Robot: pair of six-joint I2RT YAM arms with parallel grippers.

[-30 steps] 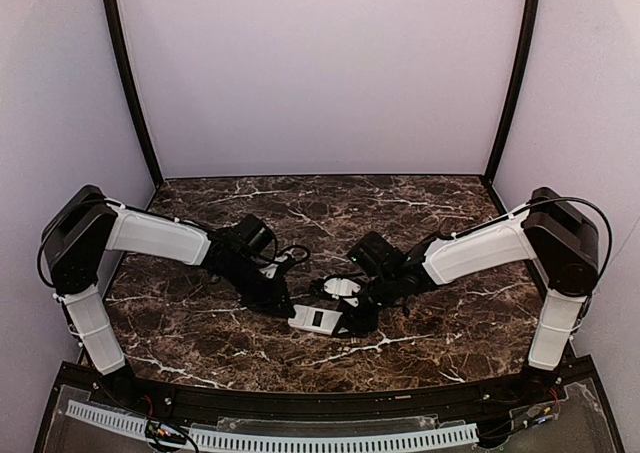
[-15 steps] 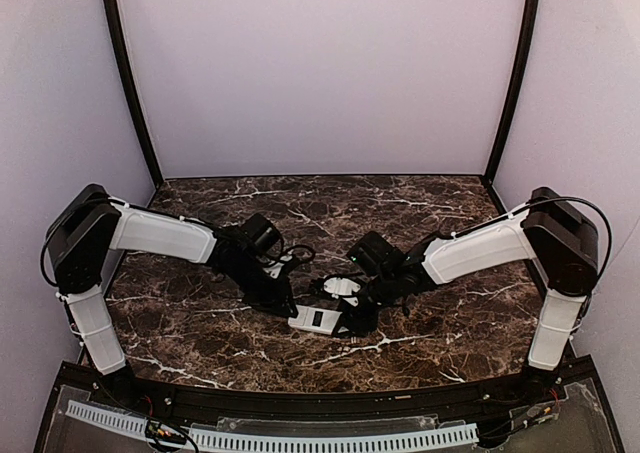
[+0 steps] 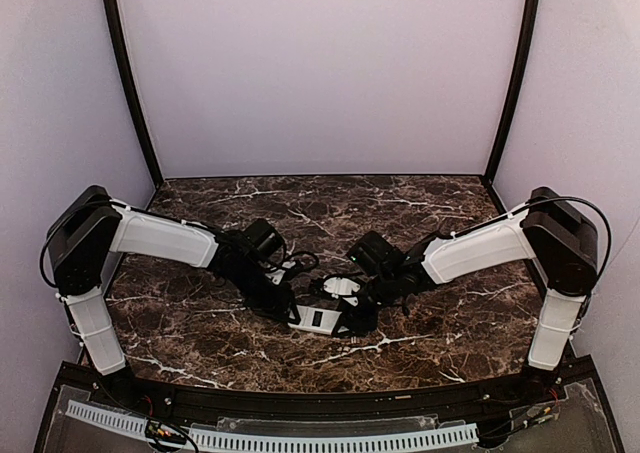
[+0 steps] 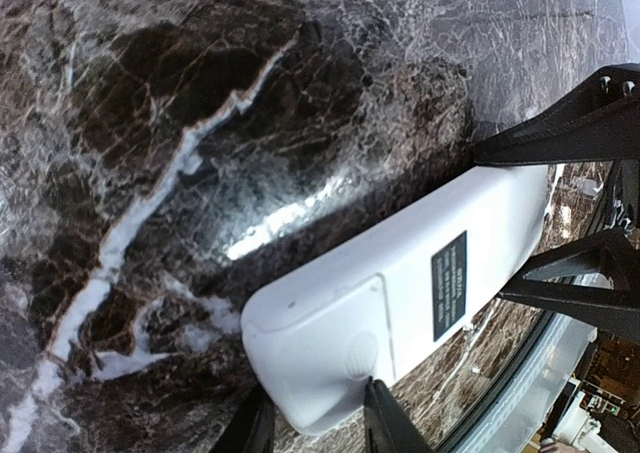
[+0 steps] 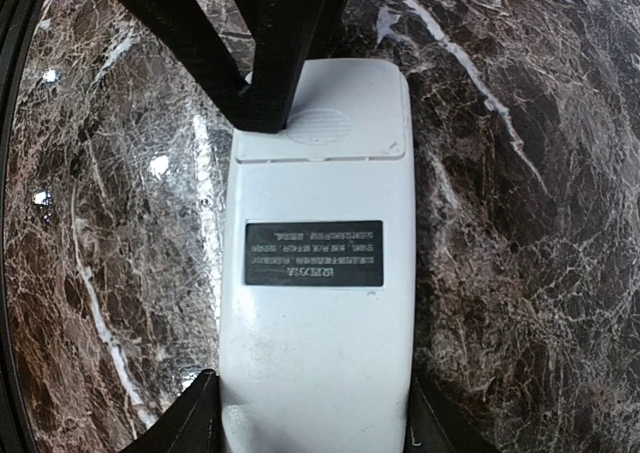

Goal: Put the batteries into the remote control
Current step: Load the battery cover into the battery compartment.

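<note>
The remote control (image 3: 318, 319) lies back up on the marble, its white back and dark label (image 5: 314, 253) showing. My right gripper (image 5: 312, 393) is shut on its long sides at the label end. My left gripper (image 4: 312, 403) sits at the other end with its jaws slightly apart. One of its fingertips (image 4: 374, 393) rests on the battery cover (image 4: 330, 333) beside the ridged thumb patch, and the other finger (image 4: 252, 428) stands just off the remote's end. The cover (image 5: 320, 123) looks closed. The batteries are out of view.
The dark marble table (image 3: 200, 313) stretches around the remote. Both arms meet near its front middle, left gripper (image 3: 288, 311) and right gripper (image 3: 352, 323) close together. The table's front rail (image 3: 320, 398) lies just below them.
My left gripper has slid right onto the remote's cover end and its jaws have widened a little. The right gripper and the remote have stayed put.
</note>
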